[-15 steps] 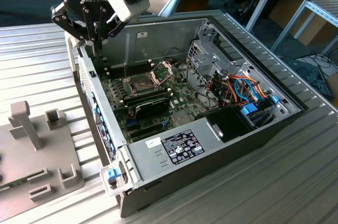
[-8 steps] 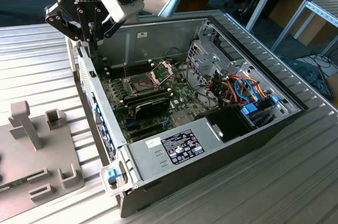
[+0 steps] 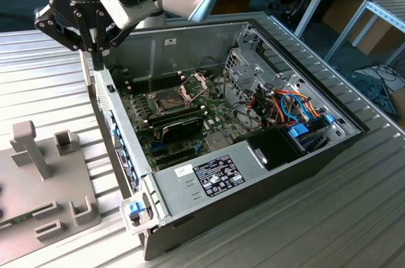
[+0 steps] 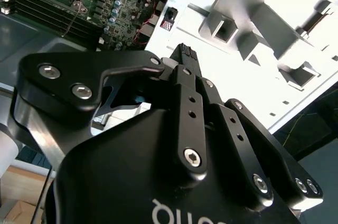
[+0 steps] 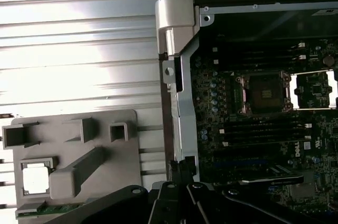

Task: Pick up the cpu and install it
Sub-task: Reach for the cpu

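We see the end effector (image 3: 97, 59) over the case wall (image 3: 120, 132), fingers together, holding nothing; cpu (image 5: 36, 177) sits in grey fixture (image 5: 105, 129)

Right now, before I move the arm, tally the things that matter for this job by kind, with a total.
cpu: 1
socket: 1
grey holder: 1
computer case: 1
gripper: 1
Total: 5
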You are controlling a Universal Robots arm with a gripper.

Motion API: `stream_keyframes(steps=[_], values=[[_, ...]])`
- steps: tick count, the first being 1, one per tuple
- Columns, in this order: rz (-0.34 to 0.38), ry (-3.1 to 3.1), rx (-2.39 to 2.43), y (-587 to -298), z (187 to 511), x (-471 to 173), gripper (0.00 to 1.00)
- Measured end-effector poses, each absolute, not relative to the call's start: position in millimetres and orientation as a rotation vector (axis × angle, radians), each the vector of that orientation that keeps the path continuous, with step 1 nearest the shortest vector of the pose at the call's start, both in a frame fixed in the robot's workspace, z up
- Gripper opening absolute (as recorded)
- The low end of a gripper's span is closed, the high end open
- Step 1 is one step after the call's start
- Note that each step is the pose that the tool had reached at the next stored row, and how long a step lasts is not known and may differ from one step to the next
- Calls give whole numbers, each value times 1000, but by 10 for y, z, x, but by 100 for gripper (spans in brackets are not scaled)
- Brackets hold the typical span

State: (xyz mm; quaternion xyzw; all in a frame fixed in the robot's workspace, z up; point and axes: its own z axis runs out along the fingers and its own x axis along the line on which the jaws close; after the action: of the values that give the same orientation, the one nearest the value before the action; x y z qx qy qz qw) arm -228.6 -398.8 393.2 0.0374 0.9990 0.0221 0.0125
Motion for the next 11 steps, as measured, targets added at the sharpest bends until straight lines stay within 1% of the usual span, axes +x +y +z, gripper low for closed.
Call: stream_keyframes(steps=[11], values=[[69,3114,117,-3988,3933,-2392,11]])
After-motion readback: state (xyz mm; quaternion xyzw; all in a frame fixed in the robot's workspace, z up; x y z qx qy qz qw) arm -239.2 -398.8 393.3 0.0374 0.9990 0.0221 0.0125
